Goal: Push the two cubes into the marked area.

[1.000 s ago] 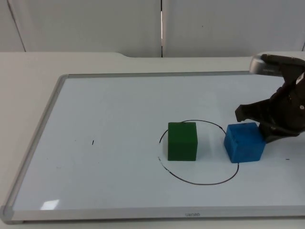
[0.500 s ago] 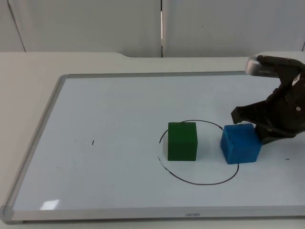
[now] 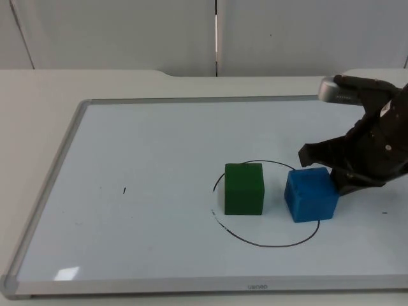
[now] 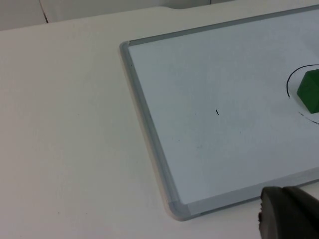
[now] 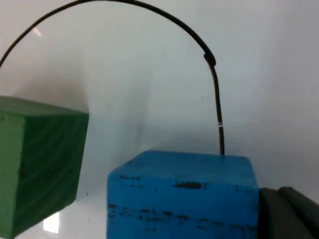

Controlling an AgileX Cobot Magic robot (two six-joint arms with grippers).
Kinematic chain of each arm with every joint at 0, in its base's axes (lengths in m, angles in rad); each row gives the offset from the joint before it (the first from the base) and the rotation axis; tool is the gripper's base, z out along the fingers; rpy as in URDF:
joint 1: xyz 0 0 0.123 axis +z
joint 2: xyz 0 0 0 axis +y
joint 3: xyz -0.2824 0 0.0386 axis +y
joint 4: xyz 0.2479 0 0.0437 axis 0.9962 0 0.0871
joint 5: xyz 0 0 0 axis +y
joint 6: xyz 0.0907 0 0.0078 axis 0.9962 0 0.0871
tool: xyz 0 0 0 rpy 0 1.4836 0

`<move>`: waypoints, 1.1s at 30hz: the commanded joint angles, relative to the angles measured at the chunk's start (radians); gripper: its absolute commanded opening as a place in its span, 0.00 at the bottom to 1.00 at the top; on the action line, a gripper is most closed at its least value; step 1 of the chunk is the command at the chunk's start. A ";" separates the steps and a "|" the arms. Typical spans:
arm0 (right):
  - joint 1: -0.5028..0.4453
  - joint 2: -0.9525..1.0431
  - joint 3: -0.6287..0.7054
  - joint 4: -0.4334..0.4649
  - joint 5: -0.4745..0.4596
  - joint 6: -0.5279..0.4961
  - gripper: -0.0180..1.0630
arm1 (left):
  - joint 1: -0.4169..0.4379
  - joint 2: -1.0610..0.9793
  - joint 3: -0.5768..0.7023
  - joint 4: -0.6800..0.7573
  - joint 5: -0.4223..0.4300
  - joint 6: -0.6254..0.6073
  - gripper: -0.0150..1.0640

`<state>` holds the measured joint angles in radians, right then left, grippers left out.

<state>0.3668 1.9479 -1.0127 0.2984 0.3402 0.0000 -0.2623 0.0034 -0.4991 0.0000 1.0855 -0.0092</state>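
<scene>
Whiteboard (image 3: 159, 146): a smooth, glossy white surface was shown, edged by a matt grey metal-looking frame (image 3: 57, 191). Within the drawn black circle (image 3: 268, 243) on that whiteboard, a green cube (image 3: 244, 189) with faint wood-like grain was seen; a blue cube (image 3: 310, 194), matt, showed scuffed dark flecks.

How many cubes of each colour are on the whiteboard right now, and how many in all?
Green cube: 1, inside the drawn circle.
Blue cube: 1, across the circle's line, with the right gripper against it.
Total: 2 cubes on the whiteboard.
</scene>
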 commanded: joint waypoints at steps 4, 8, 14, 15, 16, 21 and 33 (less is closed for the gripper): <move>0.006 0.001 -0.004 0.002 -0.005 0.009 0.02 | 0.002 -0.003 0.005 0.000 -0.012 0.000 0.01; 0.006 0.001 -0.004 0.030 -0.005 0.011 0.02 | 0.002 -0.003 0.005 0.000 -0.012 0.000 0.01; 0.018 0.001 -0.004 0.050 -0.011 0.011 0.02 | 0.002 -0.003 0.005 0.000 -0.012 0.000 0.01; 0.030 0.001 -0.004 0.050 -0.012 0.011 0.02 | 0.002 -0.003 0.005 0.000 -0.012 0.000 0.01; 0.035 0.001 -0.004 0.044 -0.014 0.011 0.02 | 0.002 -0.003 0.005 0.000 -0.012 0.000 0.01; 0.040 0.001 -0.004 0.041 -0.004 0.009 0.02 | 0.002 -0.003 0.005 0.000 -0.010 0.000 0.01; 0.107 0.001 -0.004 0.043 -0.014 0.009 0.02 | 0.002 -0.003 0.005 -0.005 -0.010 0.001 0.01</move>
<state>0.4607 1.9479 -1.0127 0.3407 0.3397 0.0075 -0.2623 0.0034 -0.4991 0.0000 1.0855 -0.0092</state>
